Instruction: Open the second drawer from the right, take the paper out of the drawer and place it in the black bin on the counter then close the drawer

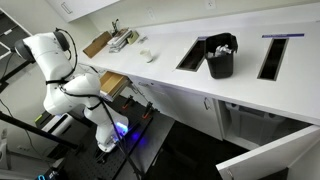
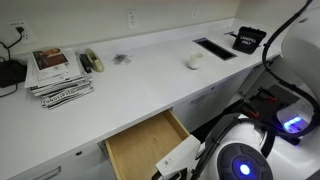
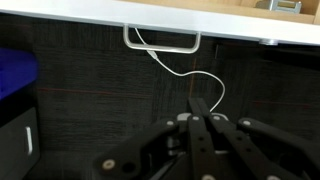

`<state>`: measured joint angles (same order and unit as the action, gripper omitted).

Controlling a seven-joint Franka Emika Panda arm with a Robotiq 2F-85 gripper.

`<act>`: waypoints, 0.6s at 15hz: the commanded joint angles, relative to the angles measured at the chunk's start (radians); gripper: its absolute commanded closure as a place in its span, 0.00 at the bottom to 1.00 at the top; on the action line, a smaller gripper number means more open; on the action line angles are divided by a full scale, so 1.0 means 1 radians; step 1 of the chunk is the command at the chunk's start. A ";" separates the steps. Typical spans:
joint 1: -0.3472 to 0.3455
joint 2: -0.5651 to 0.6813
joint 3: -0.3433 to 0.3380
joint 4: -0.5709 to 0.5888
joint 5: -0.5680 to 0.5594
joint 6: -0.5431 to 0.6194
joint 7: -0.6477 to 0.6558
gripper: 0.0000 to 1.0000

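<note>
The drawer [image 2: 145, 143] stands pulled out under the white counter [image 2: 150, 80], and its wooden inside looks bare. It also shows in an exterior view [image 1: 112, 84]. In the wrist view its front edge and metal handle [image 3: 160, 40] are just ahead of my gripper [image 3: 200, 102], apart from it. The gripper's fingers are pressed together with nothing between them. The black bin [image 1: 220, 62] stands on the counter with crumpled white paper [image 1: 222, 45] in its top. The bin also shows in an exterior view [image 2: 247, 40].
Stacked magazines [image 2: 58, 75] and a small white object [image 2: 193, 62] lie on the counter. Two rectangular openings [image 1: 272, 58] are cut into the counter beside the bin. A white cable [image 3: 190, 75] lies on the dark floor below the drawer. The arm's body [image 1: 70, 85] crowds the drawer's front.
</note>
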<state>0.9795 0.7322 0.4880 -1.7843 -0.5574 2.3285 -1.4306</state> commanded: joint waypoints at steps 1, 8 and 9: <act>0.021 -0.008 -0.025 0.003 0.023 0.005 -0.015 0.99; 0.067 0.080 -0.106 0.058 -0.084 0.070 -0.086 1.00; 0.075 0.092 -0.118 0.069 -0.106 0.076 -0.093 1.00</act>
<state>1.0227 0.7834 0.4082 -1.7624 -0.6156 2.3690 -1.4863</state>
